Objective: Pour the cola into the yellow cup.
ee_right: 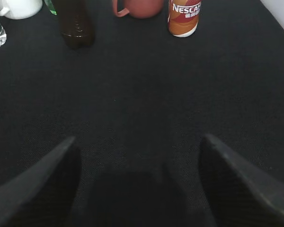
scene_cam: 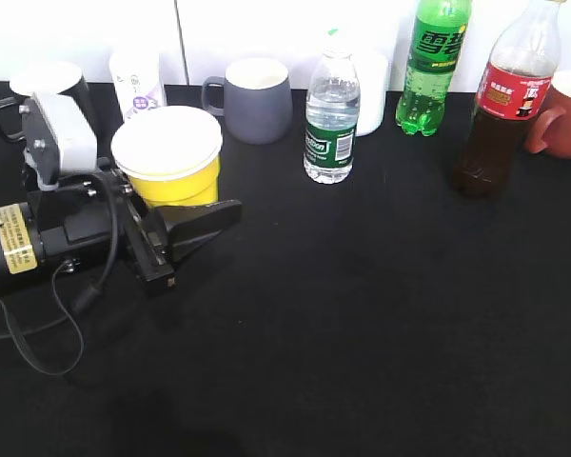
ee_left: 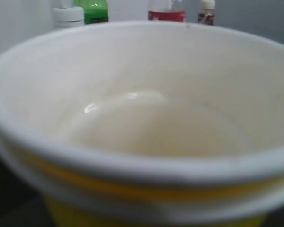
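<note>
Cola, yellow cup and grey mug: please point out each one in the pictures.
Cola point(scene_cam: 507, 95), exterior view, on its red label.
Yellow cup point(scene_cam: 183, 181), exterior view, on its yellow wall.
Grey mug point(scene_cam: 259, 112), exterior view, on its side.

Yellow cup point(ee_left: 142, 142): filled the frame, white inside empty, rim blurred.
Yellow band: below the rim, toward 6 o'clock.
Bottle tops: row at 12 o'clock, green bottle point(ee_left: 91, 10) at 11.

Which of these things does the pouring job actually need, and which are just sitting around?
Needed:
- cola bottle
- yellow cup, between the fingers of the left claw
- right claw, open and empty

Just sitting around:
- water bottle
- green soda bottle
- grey mug
- red mug
- Nescafe bottle
</note>
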`<state>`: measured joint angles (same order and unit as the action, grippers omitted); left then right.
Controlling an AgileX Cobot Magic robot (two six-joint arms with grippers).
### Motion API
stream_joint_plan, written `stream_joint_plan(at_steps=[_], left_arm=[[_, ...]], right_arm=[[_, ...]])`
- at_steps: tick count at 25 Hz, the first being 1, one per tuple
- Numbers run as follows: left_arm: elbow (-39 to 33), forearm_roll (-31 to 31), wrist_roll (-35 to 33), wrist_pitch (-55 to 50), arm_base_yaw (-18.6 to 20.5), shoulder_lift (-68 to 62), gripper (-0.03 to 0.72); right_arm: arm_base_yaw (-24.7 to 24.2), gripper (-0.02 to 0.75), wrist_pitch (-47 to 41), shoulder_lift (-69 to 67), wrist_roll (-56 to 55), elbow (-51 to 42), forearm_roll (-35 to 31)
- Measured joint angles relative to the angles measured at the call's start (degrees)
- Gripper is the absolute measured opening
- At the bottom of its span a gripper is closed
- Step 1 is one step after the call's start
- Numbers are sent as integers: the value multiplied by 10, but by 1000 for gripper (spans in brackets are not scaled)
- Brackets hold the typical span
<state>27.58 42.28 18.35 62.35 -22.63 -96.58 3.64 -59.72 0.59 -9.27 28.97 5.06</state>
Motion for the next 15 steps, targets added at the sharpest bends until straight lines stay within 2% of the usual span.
stream_joint_plan(at_steps=[2,3,5,9,12,14,15], left_arm=[[0,1,0,2,-1,0,437],[0,1,0,3,-1,0,437],[0,1,0,7,-1,0,437],[0,-1,0,14,-1,0,437],[0,-1,0,16,-1,0,437],[0,-2,0,16,-1,0,437],[0,-2,0,16,-1,0,437]], right_arm=[[0,585,10,-3,2,4,-5],[0,585,58,-19,4,11,-6],[0,585,220,-89,17,13,-5],[0,585,516,-332,33,13,4],[0,585,743,-507,34,-28,26],[0,585,866,-595,26,-69,40],[0,585,890,-648,21,-75,60]])
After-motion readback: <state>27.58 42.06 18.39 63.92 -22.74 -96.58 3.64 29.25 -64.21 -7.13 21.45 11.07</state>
